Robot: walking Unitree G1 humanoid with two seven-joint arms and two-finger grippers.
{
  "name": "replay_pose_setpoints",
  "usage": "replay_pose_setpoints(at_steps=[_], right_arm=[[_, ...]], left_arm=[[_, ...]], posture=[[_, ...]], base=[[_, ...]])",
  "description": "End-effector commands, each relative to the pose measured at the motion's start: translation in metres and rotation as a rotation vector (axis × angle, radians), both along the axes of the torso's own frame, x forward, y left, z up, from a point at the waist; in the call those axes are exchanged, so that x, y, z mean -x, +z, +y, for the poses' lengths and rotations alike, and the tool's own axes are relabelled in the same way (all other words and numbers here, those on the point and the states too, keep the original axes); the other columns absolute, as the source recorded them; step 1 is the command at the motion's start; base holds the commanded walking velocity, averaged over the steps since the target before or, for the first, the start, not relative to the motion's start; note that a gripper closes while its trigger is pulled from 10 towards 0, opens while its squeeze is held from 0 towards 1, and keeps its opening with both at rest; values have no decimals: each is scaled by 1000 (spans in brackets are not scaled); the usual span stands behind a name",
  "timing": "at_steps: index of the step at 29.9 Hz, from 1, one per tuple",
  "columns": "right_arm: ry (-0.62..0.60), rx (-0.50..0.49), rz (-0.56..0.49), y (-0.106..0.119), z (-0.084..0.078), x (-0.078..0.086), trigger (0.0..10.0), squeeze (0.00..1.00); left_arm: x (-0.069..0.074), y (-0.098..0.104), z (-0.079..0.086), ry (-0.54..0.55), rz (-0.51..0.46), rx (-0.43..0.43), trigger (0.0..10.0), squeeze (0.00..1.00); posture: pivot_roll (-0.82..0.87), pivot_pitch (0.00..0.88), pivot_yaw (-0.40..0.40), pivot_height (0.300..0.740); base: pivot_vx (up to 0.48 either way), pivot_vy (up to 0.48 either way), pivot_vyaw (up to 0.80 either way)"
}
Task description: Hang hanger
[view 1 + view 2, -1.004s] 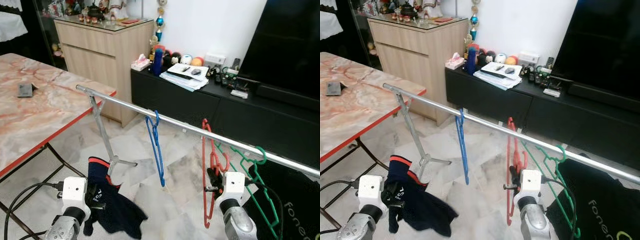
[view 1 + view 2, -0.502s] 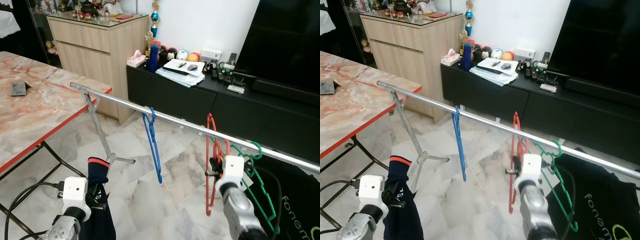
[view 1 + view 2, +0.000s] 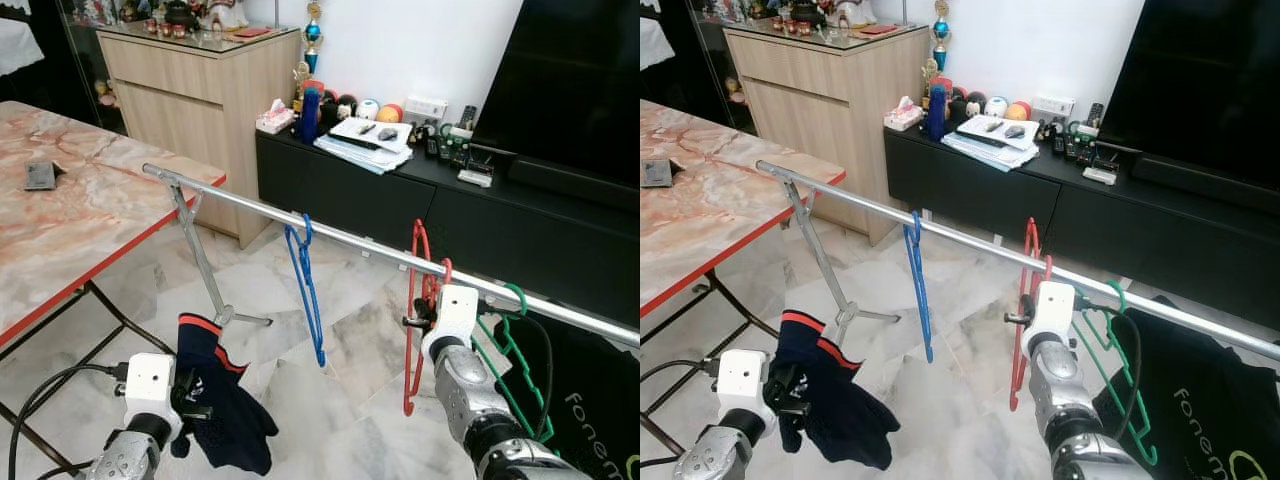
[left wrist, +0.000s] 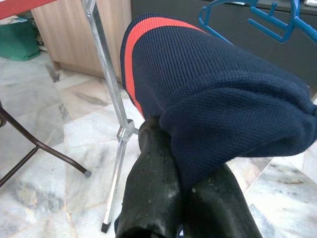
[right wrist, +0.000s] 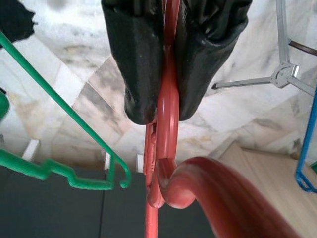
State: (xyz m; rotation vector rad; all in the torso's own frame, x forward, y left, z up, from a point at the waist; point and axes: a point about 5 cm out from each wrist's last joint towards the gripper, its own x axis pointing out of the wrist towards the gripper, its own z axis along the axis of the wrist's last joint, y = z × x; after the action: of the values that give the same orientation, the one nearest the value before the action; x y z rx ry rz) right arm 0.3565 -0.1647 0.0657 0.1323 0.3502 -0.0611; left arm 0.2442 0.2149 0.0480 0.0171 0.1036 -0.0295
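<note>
Right hand (image 3: 432,312) clamps our red plastic hanger (image 3: 416,330) near its neck, hook raised level with the silver metal rail (image 3: 330,236), ready to settle. Left hand (image 4: 185,198) pinches the navy knitted garment (image 3: 215,405) low, clear of the rail.

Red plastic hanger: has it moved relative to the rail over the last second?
Yes. The red plastic hanger, in the right gripper, has moved: its hook now sits over the silver metal rail, left of the green hanger.

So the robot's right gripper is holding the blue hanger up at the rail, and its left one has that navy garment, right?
Not quite: the right gripper is shut on the red hanger, as the right wrist view shows. The blue hanger hangs on the rail by itself. The left gripper does hold the navy garment.
</note>
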Motion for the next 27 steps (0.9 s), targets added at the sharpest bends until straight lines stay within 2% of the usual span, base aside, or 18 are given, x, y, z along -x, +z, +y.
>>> replay_pose_setpoints(at_steps=[1, 12, 16, 25, 26, 27], right_arm=[[-23, -15, -5, 8, -3, -6, 10000, 0], [-60, -72, 72, 5, -8, -6, 10000, 0], [-1, -58, 113, -2, -3, -1, 10000, 0], [27, -63, 117, -7, -2, 2, 10000, 0], [29, -66, 109, -7, -3, 2, 10000, 251], [29, -68, 107, -7, -3, 2, 10000, 251]], left_arm=[[-2, 6, -1, -16, -17, -25, 10000, 0], [-1, 6, -2, -24, -11, -25, 10000, 0], [-2, 5, -3, -29, -5, -23, 10000, 0], [-1, 5, -5, -33, -2, -21, 10000, 0], [-1, 5, -5, -33, -2, -21, 10000, 0], [-1, 5, -4, -33, -2, -21, 10000, 0]], posture=[[37, 27, -22, 740], [44, 28, -23, 740], [43, 28, -24, 740], [39, 27, -23, 740], [37, 27, -24, 740], [37, 27, -24, 740]], base=[[0, 0, 0], [0, 0, 0], [0, 0, 0], [0, 0, 0], [0, 0, 0], [0, 0, 0]])
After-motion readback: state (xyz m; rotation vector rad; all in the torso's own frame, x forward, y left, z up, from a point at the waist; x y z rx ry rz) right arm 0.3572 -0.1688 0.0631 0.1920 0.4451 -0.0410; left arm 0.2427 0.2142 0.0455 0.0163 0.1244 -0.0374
